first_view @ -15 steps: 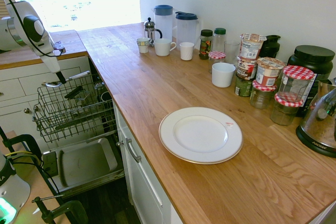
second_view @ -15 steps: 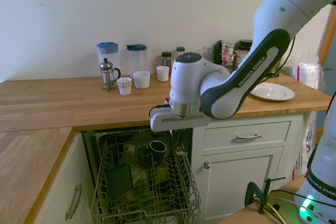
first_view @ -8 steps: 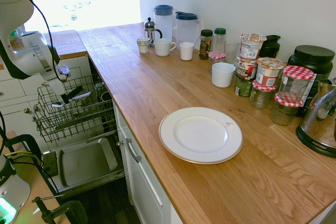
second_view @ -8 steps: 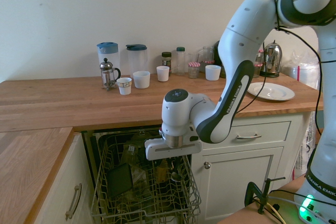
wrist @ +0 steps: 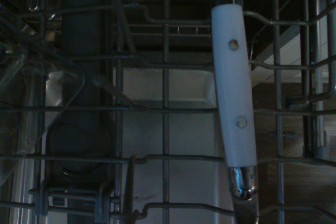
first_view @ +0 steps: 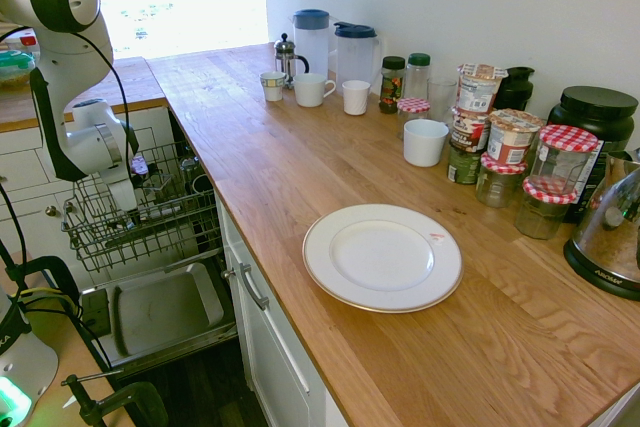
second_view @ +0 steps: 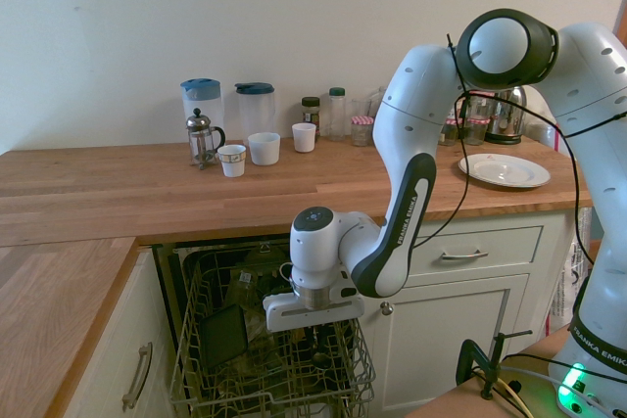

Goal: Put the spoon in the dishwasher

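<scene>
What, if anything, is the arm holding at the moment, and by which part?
A white-handled utensil, likely the spoon, seemingly held by its metal shaft beyond the handle; the exact contact is hidden.

end effector over dishwasher rack; white plate on wooden counter, french press beside patterned cup.

Over the last second the gripper has sunk toward 6 o'clock in the first exterior view, down to the dishwasher rack. In the second exterior view, the kettle has come out from behind the arm, at 12 o'clock from the plate.
</scene>
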